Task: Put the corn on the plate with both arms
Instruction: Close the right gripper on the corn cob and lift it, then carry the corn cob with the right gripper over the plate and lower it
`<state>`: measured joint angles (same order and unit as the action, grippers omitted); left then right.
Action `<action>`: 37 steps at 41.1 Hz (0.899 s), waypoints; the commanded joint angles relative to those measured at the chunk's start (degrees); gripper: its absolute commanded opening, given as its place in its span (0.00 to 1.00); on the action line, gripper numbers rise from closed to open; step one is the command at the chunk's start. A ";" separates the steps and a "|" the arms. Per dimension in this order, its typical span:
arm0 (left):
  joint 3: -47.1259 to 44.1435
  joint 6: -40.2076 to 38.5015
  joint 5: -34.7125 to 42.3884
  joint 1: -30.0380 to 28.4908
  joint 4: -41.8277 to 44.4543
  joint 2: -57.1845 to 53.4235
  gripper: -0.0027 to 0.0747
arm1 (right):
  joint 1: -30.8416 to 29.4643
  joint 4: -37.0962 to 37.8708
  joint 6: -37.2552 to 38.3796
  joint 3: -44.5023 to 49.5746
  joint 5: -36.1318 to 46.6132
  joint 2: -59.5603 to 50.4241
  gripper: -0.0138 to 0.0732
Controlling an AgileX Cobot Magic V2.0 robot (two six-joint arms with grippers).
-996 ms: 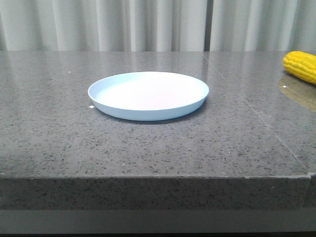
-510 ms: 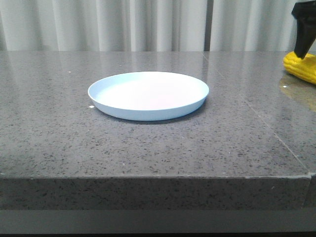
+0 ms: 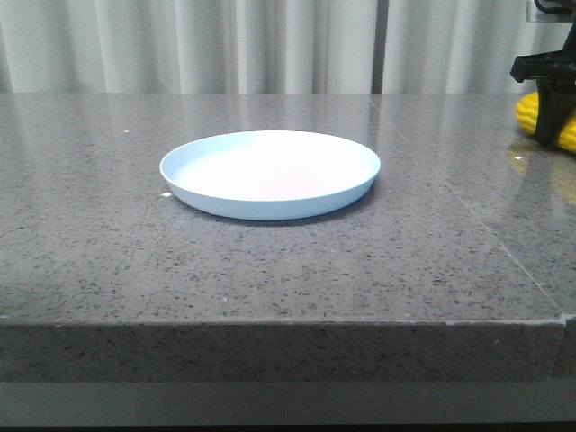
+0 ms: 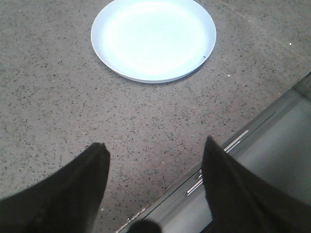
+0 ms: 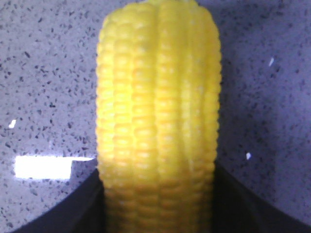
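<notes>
The yellow corn (image 3: 528, 112) lies on the grey table at the far right edge of the front view. My right gripper (image 3: 551, 121) has come down over it. In the right wrist view the corn (image 5: 158, 111) fills the gap between the two dark fingers (image 5: 85, 204), which have closed on it from either side. The cob rests on the table. The pale blue plate (image 3: 270, 171) sits empty at the table's middle. My left gripper (image 4: 155, 150) is open and empty above the table's front edge, with the plate (image 4: 153, 39) ahead of it. The left gripper is out of the front view.
The speckled grey stone table (image 3: 135, 234) has its front edge (image 3: 270, 324) close to the camera. White curtains hang behind it. A metal rail (image 4: 233, 150) runs below the table edge in the left wrist view.
My right gripper entered from the upper right and came down over the corn, which now sits between its fingers. The corn and the plate have not moved.
</notes>
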<state>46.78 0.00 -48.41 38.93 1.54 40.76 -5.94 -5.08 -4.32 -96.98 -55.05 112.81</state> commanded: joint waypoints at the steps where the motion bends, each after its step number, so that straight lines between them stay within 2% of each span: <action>1: 1.46 -0.45 4.41 0.44 -0.13 0.01 0.56 | -0.28 -1.36 -0.75 -2.01 0.50 -4.42 0.44; 7: 1.46 -0.45 4.41 0.44 -0.13 0.01 0.56 | 0.54 -4.71 -1.29 -2.01 -1.57 -6.95 0.44; 12: 1.46 -0.45 4.41 0.44 -0.13 0.01 0.56 | 3.87 -6.87 -2.15 -2.01 -3.90 -10.08 0.44; 22: 1.46 -0.45 4.41 0.44 -0.13 0.01 0.56 | 17.20 -7.14 -2.05 -2.01 -7.81 -13.77 0.44; 29: 1.46 -0.45 4.41 0.44 -0.13 0.01 0.56 | 26.81 -7.29 2.49 -2.01 -6.70 -13.35 0.44; 37: 1.46 -0.45 4.41 0.44 -0.13 0.01 0.56 | 32.82 -7.38 10.82 -1.96 -1.71 -12.29 0.44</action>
<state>46.78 0.00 -48.41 38.93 1.54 40.76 25.62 -11.97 3.25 -97.31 -60.74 102.78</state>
